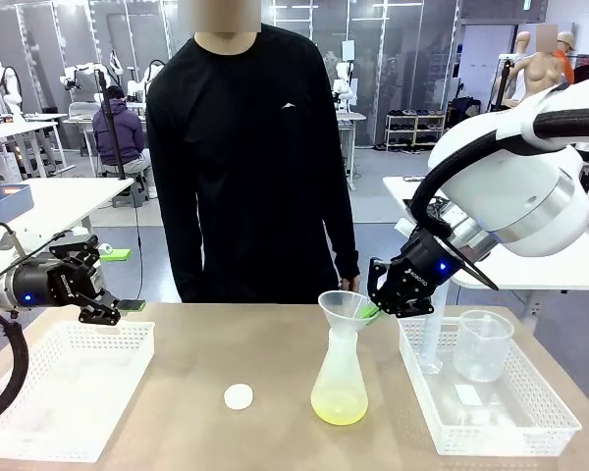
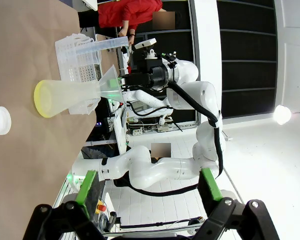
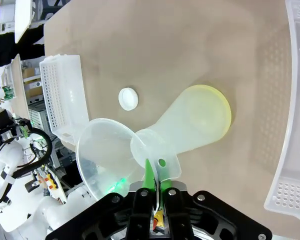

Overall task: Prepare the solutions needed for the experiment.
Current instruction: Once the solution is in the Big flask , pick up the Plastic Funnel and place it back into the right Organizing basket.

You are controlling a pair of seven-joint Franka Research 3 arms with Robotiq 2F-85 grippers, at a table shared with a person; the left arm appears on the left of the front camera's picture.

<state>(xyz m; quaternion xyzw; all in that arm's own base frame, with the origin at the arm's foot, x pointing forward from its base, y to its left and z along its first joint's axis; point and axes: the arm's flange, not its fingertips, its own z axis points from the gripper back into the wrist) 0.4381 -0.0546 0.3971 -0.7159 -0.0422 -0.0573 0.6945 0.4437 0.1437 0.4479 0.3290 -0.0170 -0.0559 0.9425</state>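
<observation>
Bench (image 1: 275, 353), brown, spans the near foreground. On its left end sits the left basket (image 1: 79, 339), white. On its right end is the right basket (image 1: 545, 424), holding a beaker (image 1: 483, 345) and a tall clear cylinder (image 1: 432, 348). Between the baskets stands the flask (image 1: 340, 368), upright, with a funnel (image 1: 346, 306) seated in its neck. The right hand (image 1: 376, 310) is clamped on the funnel's rim tab, pads pressed together on it. The left hand (image 1: 123, 282) hovers over the left basket's far edge, fingers wide apart, holding nothing. A white cap (image 1: 239, 395) lies on the bench left of the flask. The solution (image 1: 339, 408), pale yellow-green, pools in the flask's bottom.
</observation>
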